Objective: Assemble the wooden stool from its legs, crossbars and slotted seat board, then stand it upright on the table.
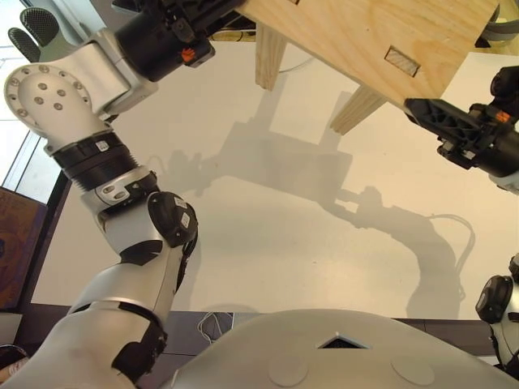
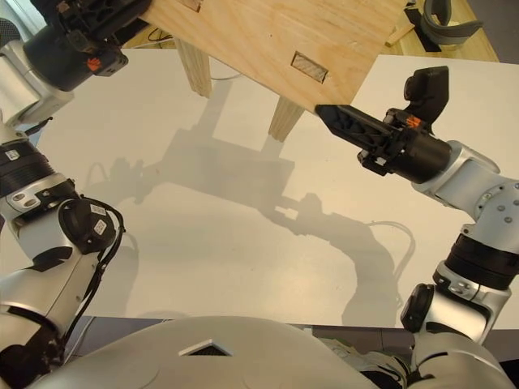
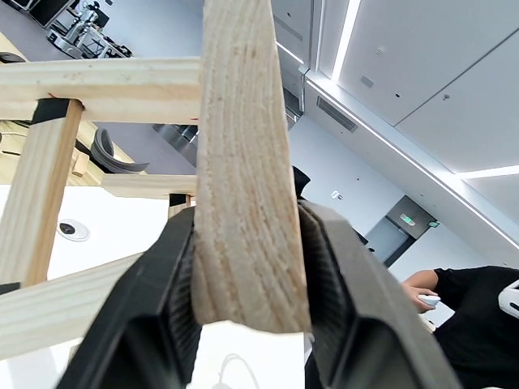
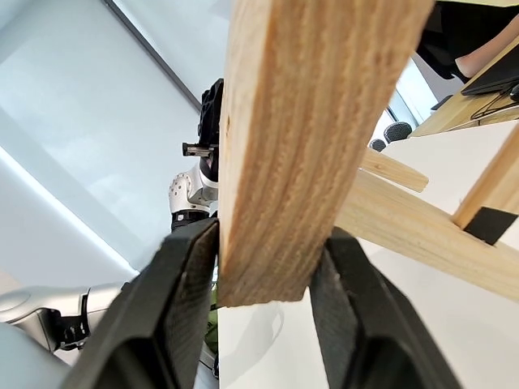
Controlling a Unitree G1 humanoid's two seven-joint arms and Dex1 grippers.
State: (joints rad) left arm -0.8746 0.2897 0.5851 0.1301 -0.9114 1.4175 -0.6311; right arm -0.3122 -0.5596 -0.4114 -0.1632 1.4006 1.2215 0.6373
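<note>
Stool [image 1: 365,32] over white table [image 1: 284,243]; left hand [image 3: 247,275], right hand [image 4: 263,267] clamp seat board [image 2: 268,32]; strip-lit ceiling [image 3: 422,73].

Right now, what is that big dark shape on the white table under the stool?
In the left eye view it is the shadow of the stool, falling soft and grey on the table; in the left wrist view, long ceiling lights glow bright overhead, and they are probably what casts it.
</note>
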